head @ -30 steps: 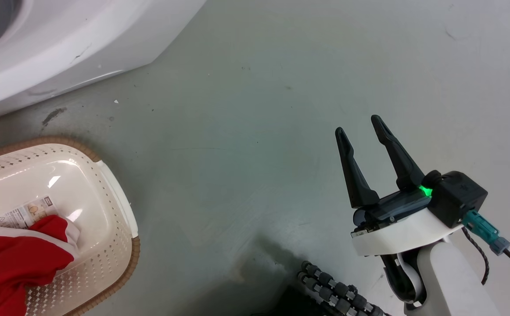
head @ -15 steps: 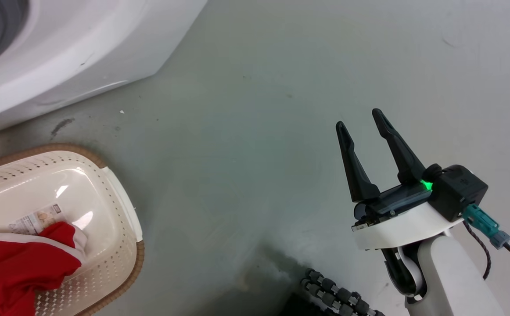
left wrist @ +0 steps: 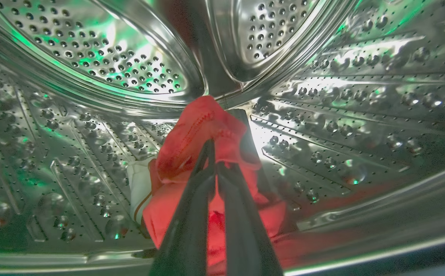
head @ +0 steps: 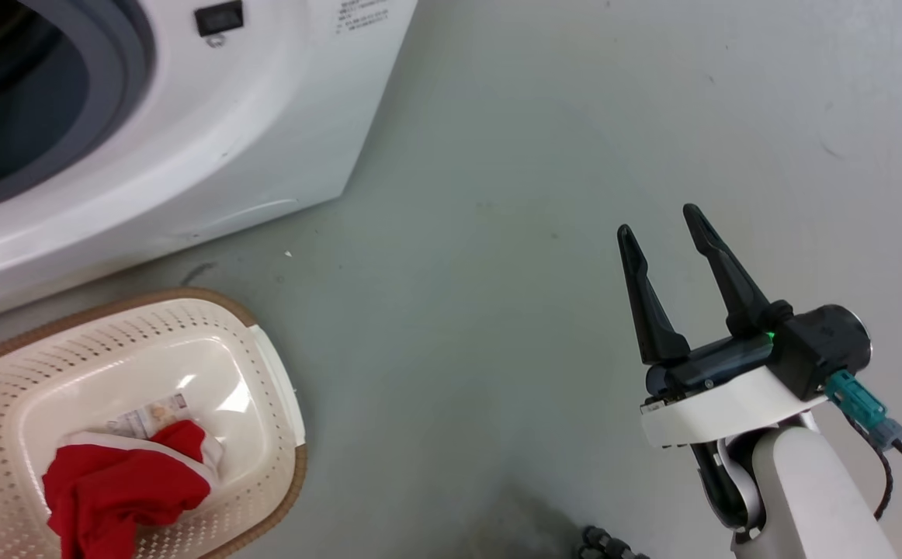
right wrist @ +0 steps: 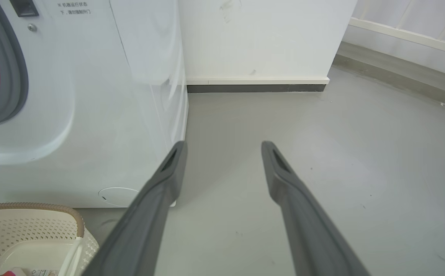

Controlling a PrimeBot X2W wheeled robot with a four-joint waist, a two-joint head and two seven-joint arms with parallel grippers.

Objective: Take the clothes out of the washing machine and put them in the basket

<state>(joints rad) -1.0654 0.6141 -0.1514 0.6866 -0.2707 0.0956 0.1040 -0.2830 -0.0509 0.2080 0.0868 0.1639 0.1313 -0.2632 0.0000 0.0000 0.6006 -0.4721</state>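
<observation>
Your basket (head: 32, 365) sits before the washing machine (head: 187, 116)
You have clothes (head: 117, 489) lying in the basket on the floor (head: 497, 233) at your left; more clothes (left wrist: 203, 126) sit in the drum (left wrist: 360, 96), nipped in your left hand (left wrist: 213, 153). Your right hand (head: 657, 219) hangs well off to the right.

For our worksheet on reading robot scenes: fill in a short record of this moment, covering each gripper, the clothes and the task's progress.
left gripper: shut on red garment inside steel drum
right gripper: open, empty, over the floor
basket: one red cloth lying inside
progress: one piece in basket, one not yet out
</observation>
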